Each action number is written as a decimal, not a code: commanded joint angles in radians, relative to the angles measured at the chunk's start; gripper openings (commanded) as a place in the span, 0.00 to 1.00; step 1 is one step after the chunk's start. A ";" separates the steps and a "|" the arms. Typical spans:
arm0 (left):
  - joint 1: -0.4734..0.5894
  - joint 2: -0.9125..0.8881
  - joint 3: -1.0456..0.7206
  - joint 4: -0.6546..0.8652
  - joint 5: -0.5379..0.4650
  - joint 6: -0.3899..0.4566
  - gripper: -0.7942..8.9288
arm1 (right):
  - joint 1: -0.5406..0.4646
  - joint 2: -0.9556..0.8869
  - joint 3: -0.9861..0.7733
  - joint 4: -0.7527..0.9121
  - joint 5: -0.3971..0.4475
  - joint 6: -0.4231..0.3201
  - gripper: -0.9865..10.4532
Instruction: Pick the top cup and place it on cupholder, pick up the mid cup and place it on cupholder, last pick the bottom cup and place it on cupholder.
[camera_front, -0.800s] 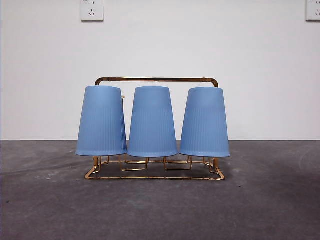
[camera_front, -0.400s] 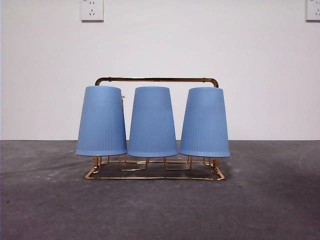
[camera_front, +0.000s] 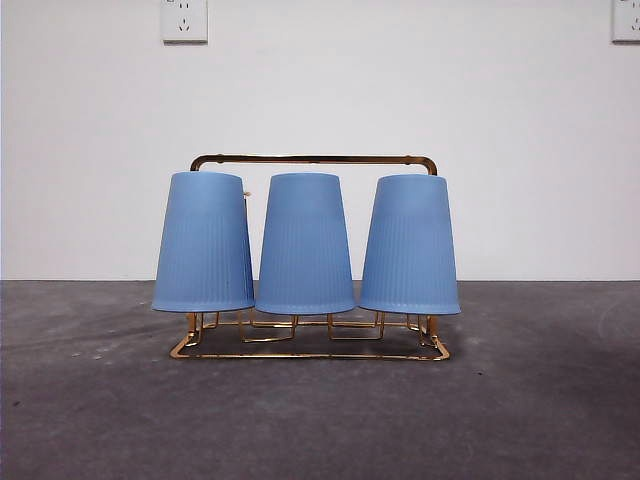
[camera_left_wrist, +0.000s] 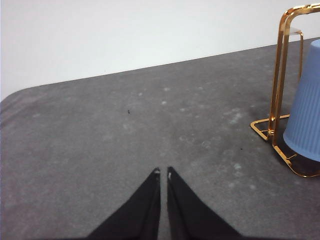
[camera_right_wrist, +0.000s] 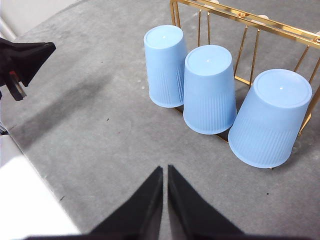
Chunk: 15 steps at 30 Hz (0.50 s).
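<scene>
On the shiny gold wire cupholder (camera_front: 310, 352), three ribbed blue cups (camera_front: 305, 245) stand inverted; both grippers' jaws are closed, empty.

Even, bright light; the shiny gold wire cupholder (camera_front: 312, 158) glints, soft shadows smear the dark grey table (camera_front: 90, 420), and all views are sharp.
</scene>
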 joint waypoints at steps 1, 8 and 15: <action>0.010 -0.002 -0.021 -0.024 -0.003 -0.039 0.10 | 0.011 0.005 0.011 0.010 0.002 0.010 0.09; 0.014 -0.002 -0.021 -0.031 -0.002 -0.039 0.10 | 0.011 0.005 0.011 0.010 0.002 0.010 0.09; 0.014 -0.002 -0.021 -0.031 -0.002 -0.039 0.10 | 0.011 0.005 0.011 0.010 0.002 0.010 0.09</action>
